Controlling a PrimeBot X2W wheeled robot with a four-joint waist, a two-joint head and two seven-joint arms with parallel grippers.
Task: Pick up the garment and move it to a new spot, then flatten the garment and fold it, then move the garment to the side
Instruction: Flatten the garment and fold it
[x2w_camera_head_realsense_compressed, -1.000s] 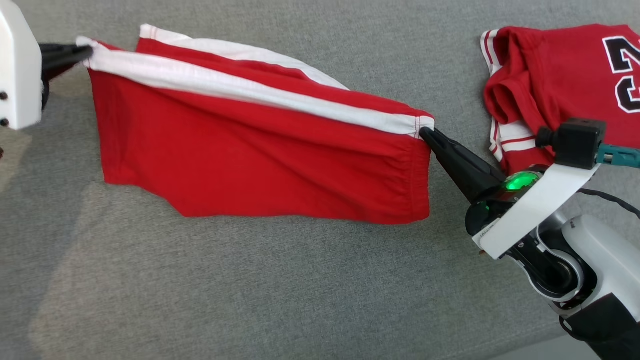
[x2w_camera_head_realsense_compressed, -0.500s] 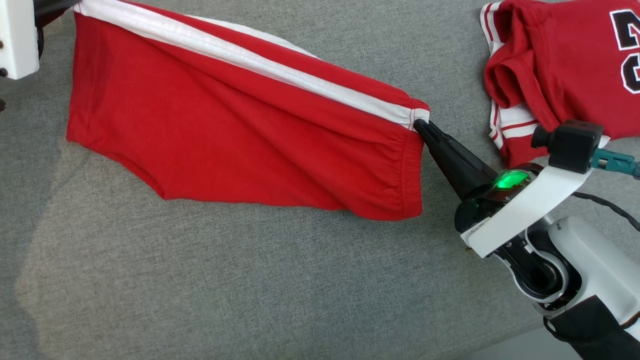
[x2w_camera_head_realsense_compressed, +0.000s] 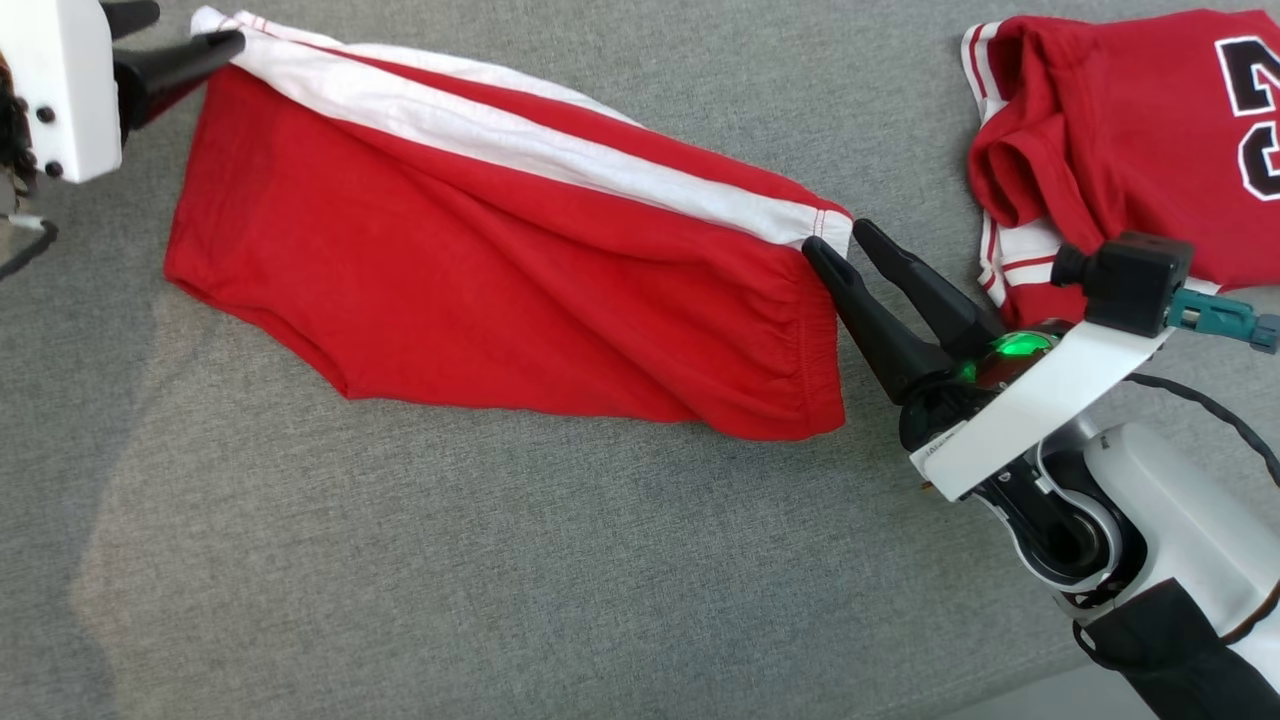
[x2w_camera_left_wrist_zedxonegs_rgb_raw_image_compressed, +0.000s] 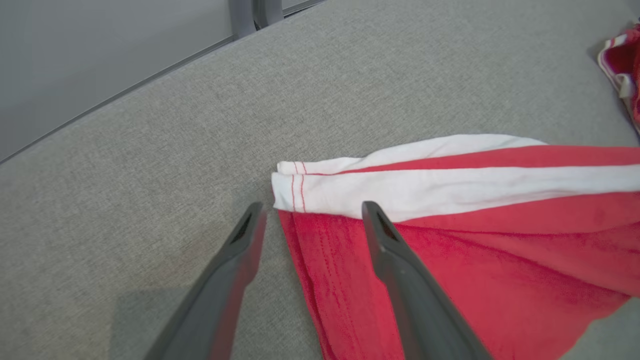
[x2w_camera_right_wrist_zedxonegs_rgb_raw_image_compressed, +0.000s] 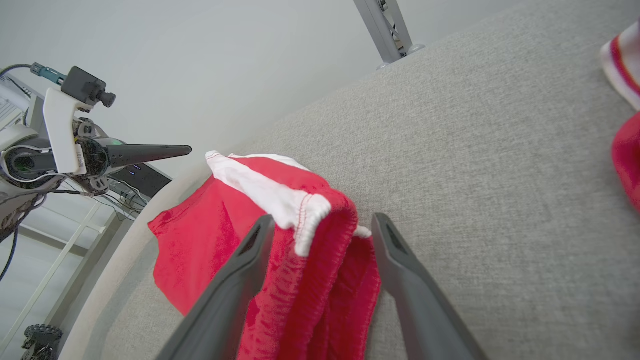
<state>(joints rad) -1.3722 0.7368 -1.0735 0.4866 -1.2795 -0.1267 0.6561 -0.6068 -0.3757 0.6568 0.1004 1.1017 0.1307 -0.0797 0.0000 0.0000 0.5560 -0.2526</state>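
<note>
The garment (x2w_camera_head_realsense_compressed: 500, 290) is a pair of red shorts with a white side stripe, spread across the grey cushion (x2w_camera_head_realsense_compressed: 500, 560). My left gripper (x2w_camera_head_realsense_compressed: 200, 27) stands open at the hem corner, upper left. In the left wrist view that white hem corner of the garment (x2w_camera_left_wrist_zedxonegs_rgb_raw_image_compressed: 475, 225) lies flat between the spread fingers of the left gripper (x2w_camera_left_wrist_zedxonegs_rgb_raw_image_compressed: 313, 205). My right gripper (x2w_camera_head_realsense_compressed: 837, 235) is open at the waistband corner. In the right wrist view the bunched waistband of the garment (x2w_camera_right_wrist_zedxonegs_rgb_raw_image_compressed: 200, 240) sits loose between the fingers of the right gripper (x2w_camera_right_wrist_zedxonegs_rgb_raw_image_compressed: 324, 217).
A crumpled red jersey (x2w_camera_head_realsense_compressed: 1120, 130) with white trim and a black-and-white numeral lies at the upper right, just beyond my right arm. Bare cushion stretches below the garment. The cushion's far edge (x2w_camera_left_wrist_zedxonegs_rgb_raw_image_compressed: 150, 85) runs behind the hem, with metal posts (x2w_camera_left_wrist_zedxonegs_rgb_raw_image_compressed: 255, 15) past it.
Both grippers have opened and let go of the garment's corners. The shorts have settled onto the cushion, and the head view has shifted slightly.
</note>
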